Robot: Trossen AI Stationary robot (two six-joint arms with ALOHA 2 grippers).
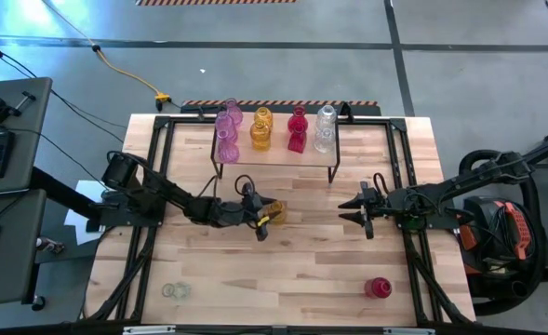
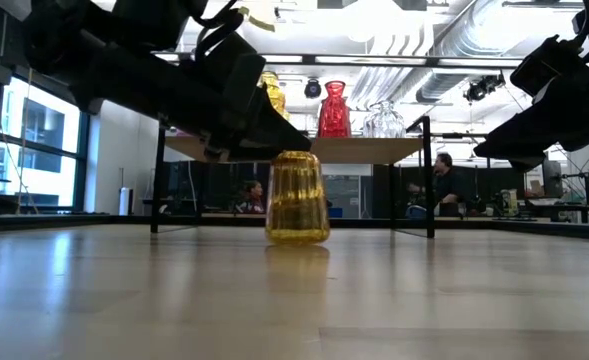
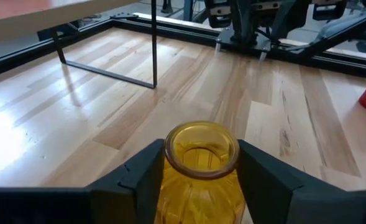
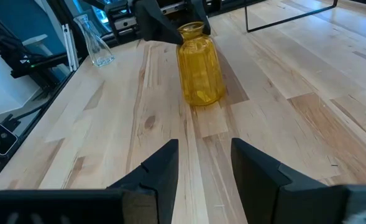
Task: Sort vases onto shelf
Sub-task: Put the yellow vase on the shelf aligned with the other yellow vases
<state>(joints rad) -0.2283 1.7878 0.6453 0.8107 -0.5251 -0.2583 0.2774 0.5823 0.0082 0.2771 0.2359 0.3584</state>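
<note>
left gripper (image 1: 272, 217) fingers pinching the yellow vase (image 2: 297, 197) at the neck, frame centre | vase upright on the tabletop (image 1: 283, 270), mouth up, ribbed see-through amber glass | right gripper (image 1: 352, 210) right of centre, fingers spread, holding nothing | shelf (image 1: 275, 154) up top, light wood, wire legs, vases standing on it

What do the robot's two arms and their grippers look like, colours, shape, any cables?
Both arms are dark, almost black, slim and jointed. The left gripper and right gripper each end in two flat, wedge-shaped black fingers with angular facets. Thin cabling runs along the right arm's links, and a black hose loops beside a separate orange-red machine on the floor. A yellow tag can be made out on the left gripper.
</note>
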